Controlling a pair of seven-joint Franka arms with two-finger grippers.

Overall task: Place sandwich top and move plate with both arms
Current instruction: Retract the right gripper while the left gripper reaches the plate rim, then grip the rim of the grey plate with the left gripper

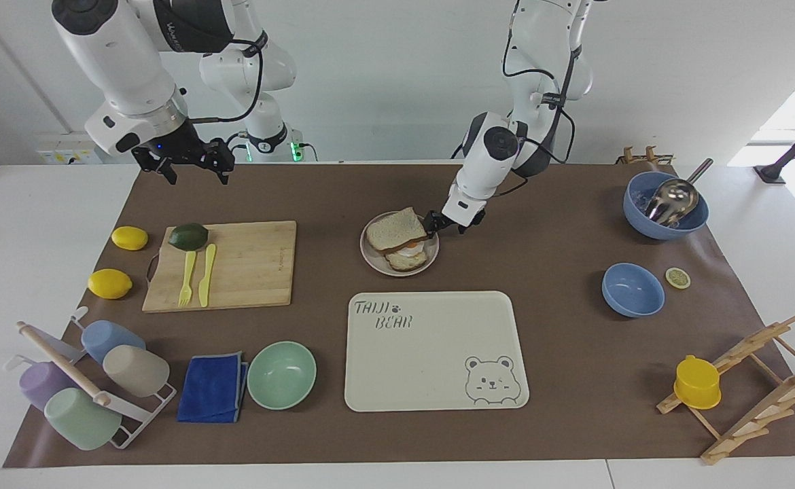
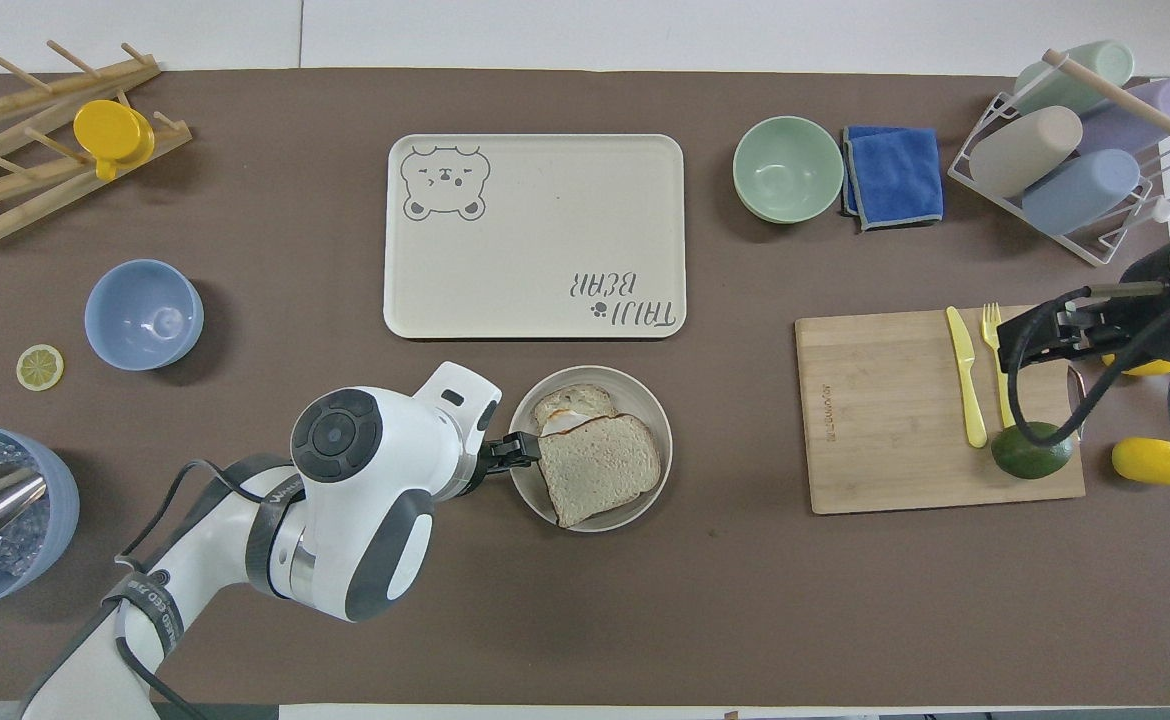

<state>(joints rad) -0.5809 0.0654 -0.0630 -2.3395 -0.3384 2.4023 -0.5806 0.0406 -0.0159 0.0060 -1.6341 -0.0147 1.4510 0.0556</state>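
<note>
Nearest the robots:
- Right gripper (image 1: 180, 166): raised over the right arm's end of the brown mat (image 1: 560, 380), jaws spread, holding nothing.
- Large blue bowl (image 1: 666, 221), toward the left arm's end, with one metal scoop (image 1: 673, 197) in it.

Next row:
- Bamboo cutting board (image 1: 248, 265), count 1. It carries 1 avocado (image 1: 188, 236), 1 yellow fork (image 1: 187, 278) and 1 yellow knife (image 1: 206, 275). Its small stamp is not legible.
- Lemons, count 2 (image 1: 129, 238) (image 1: 109, 283), beside the board toward the right arm's end.
- Plate (image 1: 377, 261), mid-table on the mat. The egg toast (image 1: 408, 258) lies on it.
- Sandwich top (image 1: 394, 229): on the egg toast, offset so part of the toast shows.
- Left gripper (image 1: 431, 223): low at the plate's rim, against the sandwich top's edge. It is not gripping anything yet.

Farther out:
- Small blue bowl (image 1: 632, 290), count 1, with 1 lemon slice (image 1: 677, 278) just beside it.
- Cream tray (image 1: 431, 353), count 1, lettered "TAIJI BEAR" with a paw print and a bear face drawing.

Farthest row:
- Green bowl (image 1: 281, 375), count 1, touching the folded blue cloth (image 1: 213, 387).
- Wire rack (image 1: 143, 414) holding four cups (image 1: 136, 370).
- Wooden rack (image 1: 751, 387) with one yellow cup (image 1: 697, 382).
</note>
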